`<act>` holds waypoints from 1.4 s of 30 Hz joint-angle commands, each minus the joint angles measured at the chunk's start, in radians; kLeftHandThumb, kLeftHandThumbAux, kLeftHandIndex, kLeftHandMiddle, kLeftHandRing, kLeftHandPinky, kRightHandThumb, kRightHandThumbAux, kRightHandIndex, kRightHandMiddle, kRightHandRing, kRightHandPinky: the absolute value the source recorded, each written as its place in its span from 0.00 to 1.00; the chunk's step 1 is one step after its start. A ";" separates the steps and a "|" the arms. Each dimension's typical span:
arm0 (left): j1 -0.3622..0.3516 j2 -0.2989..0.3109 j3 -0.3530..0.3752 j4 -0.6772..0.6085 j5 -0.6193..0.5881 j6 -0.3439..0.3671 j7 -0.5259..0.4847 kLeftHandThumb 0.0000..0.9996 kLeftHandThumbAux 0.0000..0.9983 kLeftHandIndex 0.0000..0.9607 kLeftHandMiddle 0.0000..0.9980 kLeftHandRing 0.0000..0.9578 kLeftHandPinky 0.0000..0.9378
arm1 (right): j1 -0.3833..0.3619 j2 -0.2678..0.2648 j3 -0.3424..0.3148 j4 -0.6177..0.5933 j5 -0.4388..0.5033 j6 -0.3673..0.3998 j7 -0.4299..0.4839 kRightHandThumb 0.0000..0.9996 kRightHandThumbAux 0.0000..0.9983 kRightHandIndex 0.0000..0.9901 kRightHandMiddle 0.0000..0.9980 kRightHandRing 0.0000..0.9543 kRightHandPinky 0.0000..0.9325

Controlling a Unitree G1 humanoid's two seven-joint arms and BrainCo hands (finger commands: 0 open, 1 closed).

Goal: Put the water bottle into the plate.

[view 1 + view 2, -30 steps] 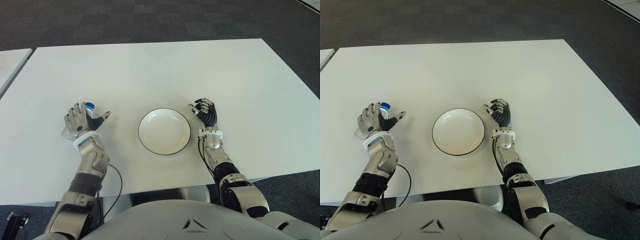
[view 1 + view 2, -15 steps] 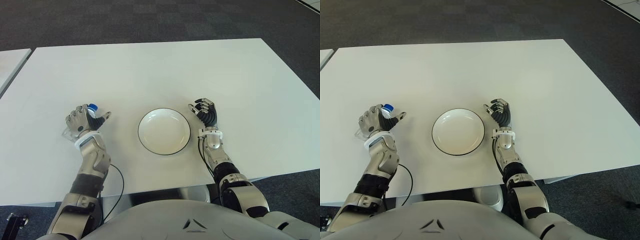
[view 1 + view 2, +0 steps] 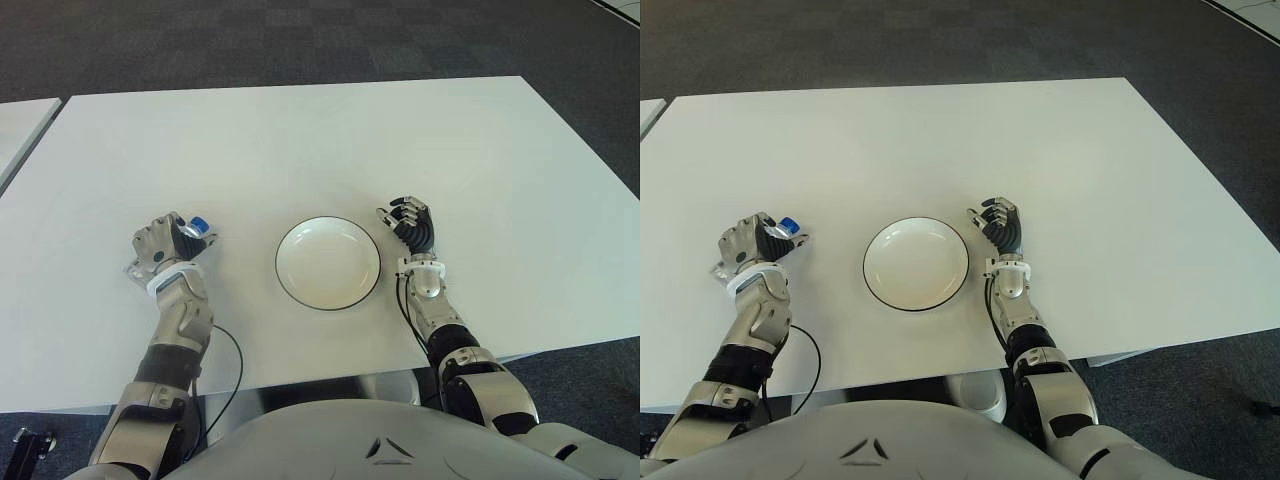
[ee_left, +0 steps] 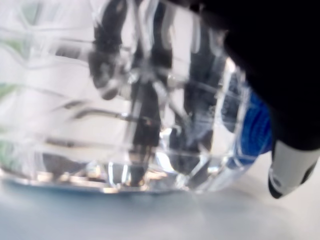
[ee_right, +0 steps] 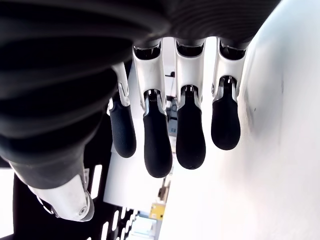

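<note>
The left hand (image 3: 165, 243) grips the water bottle (image 4: 150, 95), cap toward the plate (image 3: 328, 262) on its right.

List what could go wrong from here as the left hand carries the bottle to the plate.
1. The left hand grips the water bottle near its blue-capped end, so the clear body may swing or slip in transit.
2. The plate is shallow; a round bottle could roll off.
3. The right hand sits right beside the plate's rim, a possible collision.
</note>
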State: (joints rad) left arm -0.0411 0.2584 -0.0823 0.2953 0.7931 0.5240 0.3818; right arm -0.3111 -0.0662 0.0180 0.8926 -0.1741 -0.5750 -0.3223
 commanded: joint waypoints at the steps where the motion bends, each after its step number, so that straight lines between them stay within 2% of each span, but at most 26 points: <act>1: 0.050 -0.027 -0.007 0.047 -0.073 -0.014 -0.037 0.85 0.67 0.42 0.53 0.84 0.86 | 0.011 0.002 -0.002 0.011 0.000 0.010 0.010 0.71 0.73 0.44 0.63 0.67 0.68; 20: 0.064 -0.024 0.002 0.009 -0.097 -0.036 -0.059 0.85 0.67 0.42 0.52 0.85 0.84 | 0.011 0.006 -0.002 0.007 -0.005 0.018 -0.001 0.71 0.73 0.44 0.63 0.67 0.68; 42: 0.081 -0.017 0.007 -0.020 -0.120 -0.095 -0.054 0.85 0.67 0.41 0.53 0.84 0.83 | 0.006 0.000 -0.002 0.022 -0.002 0.004 0.007 0.71 0.73 0.44 0.63 0.67 0.69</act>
State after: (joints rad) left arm -0.0041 0.2704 -0.0594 0.2442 0.7360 0.4399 0.3760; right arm -0.3122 -0.0653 0.0178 0.8950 -0.1741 -0.5753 -0.3228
